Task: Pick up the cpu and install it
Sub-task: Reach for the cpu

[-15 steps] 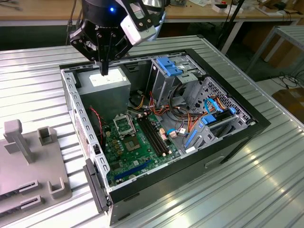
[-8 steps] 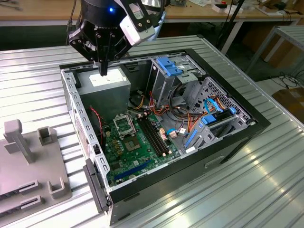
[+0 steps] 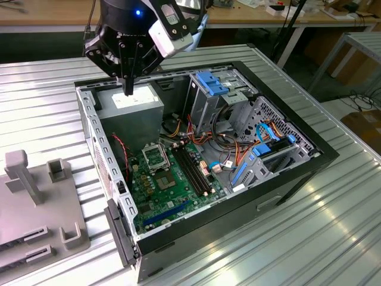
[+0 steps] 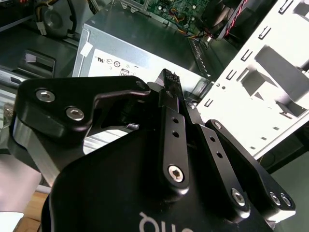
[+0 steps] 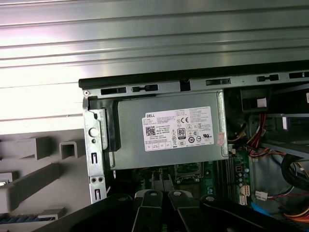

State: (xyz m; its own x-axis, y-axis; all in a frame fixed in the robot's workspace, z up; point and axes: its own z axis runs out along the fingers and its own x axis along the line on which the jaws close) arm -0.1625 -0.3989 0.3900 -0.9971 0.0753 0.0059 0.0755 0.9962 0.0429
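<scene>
Open tower case [image 3: 321,158] lies on its side on a ribbed metal table [image 3: 297,238]. Inside it: grey sheet-metal power supply [image 3: 134,107] with a white label at the far end, green motherboard [image 3: 172,185] with the square metal-framed socket [image 3: 156,158] and long black memory slots [image 3: 193,173], blue-latched drive cage [image 3: 214,83], and loose orange/yellow wiring [image 3: 238,155]. The gripper [image 3: 128,90] hangs over the power supply near the case rim, with open air around it. In the first wrist view its fingers [image 5: 157,181] are pressed together, tips touching, and I see nothing between them. Can't tell where the cpu is. A grey moulded fixture [image 3: 36,196] sits on the table outside the case, on the exterior view's left.
</scene>
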